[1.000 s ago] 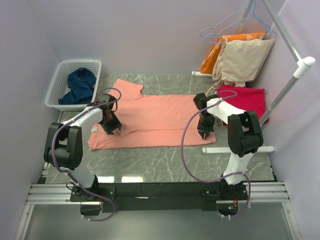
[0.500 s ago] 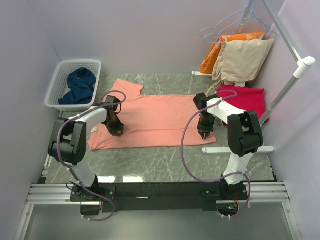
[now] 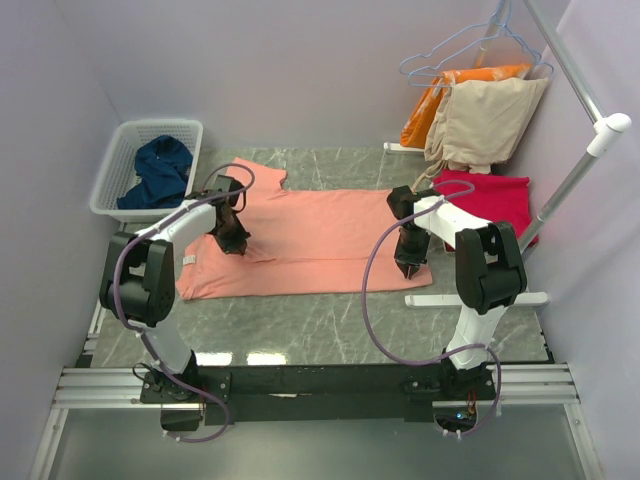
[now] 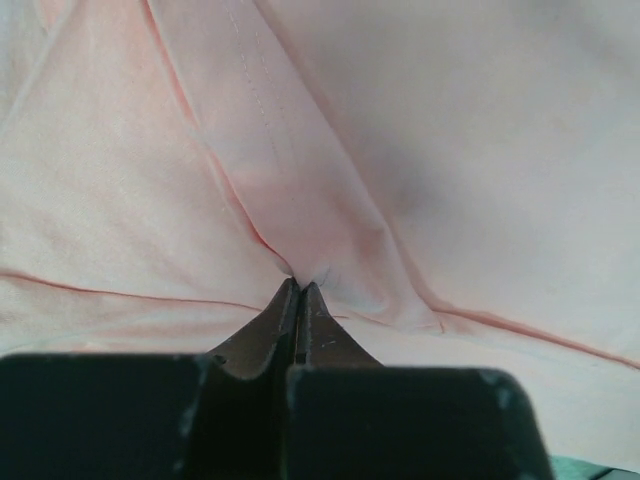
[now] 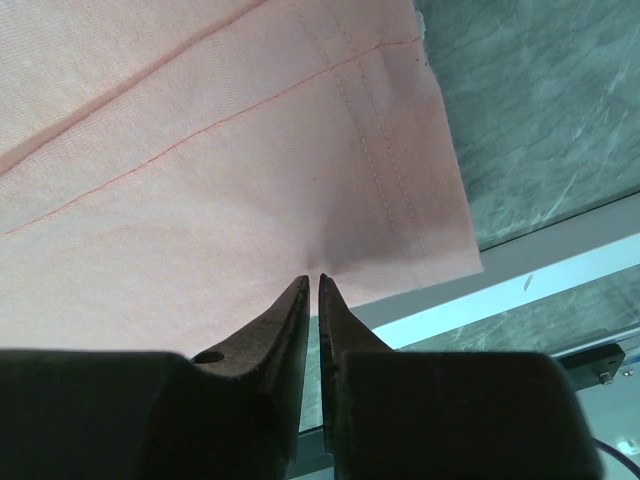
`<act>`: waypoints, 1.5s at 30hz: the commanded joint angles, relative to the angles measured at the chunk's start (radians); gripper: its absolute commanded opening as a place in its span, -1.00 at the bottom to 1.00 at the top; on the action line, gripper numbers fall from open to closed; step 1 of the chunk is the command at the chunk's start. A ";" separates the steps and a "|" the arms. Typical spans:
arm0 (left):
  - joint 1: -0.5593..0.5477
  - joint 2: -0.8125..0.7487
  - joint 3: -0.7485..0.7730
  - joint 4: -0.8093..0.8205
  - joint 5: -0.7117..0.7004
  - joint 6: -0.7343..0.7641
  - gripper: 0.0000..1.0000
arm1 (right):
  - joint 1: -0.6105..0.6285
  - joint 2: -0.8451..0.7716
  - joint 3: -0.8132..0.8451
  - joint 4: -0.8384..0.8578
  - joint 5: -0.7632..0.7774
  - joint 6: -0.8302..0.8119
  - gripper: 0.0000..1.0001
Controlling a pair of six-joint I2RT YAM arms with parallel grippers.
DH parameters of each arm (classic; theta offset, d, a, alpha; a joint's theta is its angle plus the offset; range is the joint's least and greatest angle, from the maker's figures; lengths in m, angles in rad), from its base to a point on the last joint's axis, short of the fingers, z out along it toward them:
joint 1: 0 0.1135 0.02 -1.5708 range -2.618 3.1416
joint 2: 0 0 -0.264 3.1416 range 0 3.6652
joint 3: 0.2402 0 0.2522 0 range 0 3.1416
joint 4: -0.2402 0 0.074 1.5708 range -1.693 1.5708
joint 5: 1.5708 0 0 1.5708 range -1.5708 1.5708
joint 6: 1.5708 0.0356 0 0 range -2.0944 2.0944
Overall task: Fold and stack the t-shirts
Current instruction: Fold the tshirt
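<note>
The salmon-pink t-shirt (image 3: 310, 235) lies spread across the marble counter (image 3: 330, 320), with the crimson-red t-shirt (image 3: 495, 195) at its right end and the navy-blue t-shirt (image 3: 160, 170) in the white basket (image 3: 118, 150). The left fingers (image 4: 265, 330) are pressed together on a pucker of pink cloth beside a sleeve seam. The right fingers (image 5: 280, 330) are closed above the shirt's near hem corner.

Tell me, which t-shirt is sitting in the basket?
The navy-blue t-shirt, crumpled in the white basket. The salmon-pink t-shirt lies spread on the table, and the red t-shirt lies far right.
</note>
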 commanded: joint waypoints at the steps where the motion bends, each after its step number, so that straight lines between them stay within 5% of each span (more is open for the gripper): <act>1: -0.011 -0.005 0.056 -0.005 -0.015 0.025 -0.98 | 0.004 -0.012 0.029 0.013 0.006 0.011 -0.70; 15: -0.059 0.228 0.337 0.073 -0.024 0.186 -0.98 | 0.015 0.021 0.056 0.011 -0.005 0.008 -0.73; 19: -0.062 0.253 0.412 0.069 -0.070 0.215 -0.16 | 0.015 0.004 0.070 -0.002 0.037 0.020 -0.71; 25: -0.062 0.190 0.507 0.043 -0.140 0.236 0.33 | 0.015 -0.054 0.162 -0.070 0.115 0.036 -0.58; 30: -0.056 0.237 0.611 0.020 -0.206 0.233 0.37 | 0.004 -0.010 0.268 -0.029 0.115 0.011 -0.46; 36: -0.007 0.489 0.927 -0.028 -0.216 0.195 0.36 | -0.016 0.155 0.507 0.069 0.022 -0.004 -0.41; 45: 0.087 0.718 1.137 0.145 -0.234 0.201 0.47 | -0.037 0.364 0.823 0.079 -0.037 -0.014 -0.46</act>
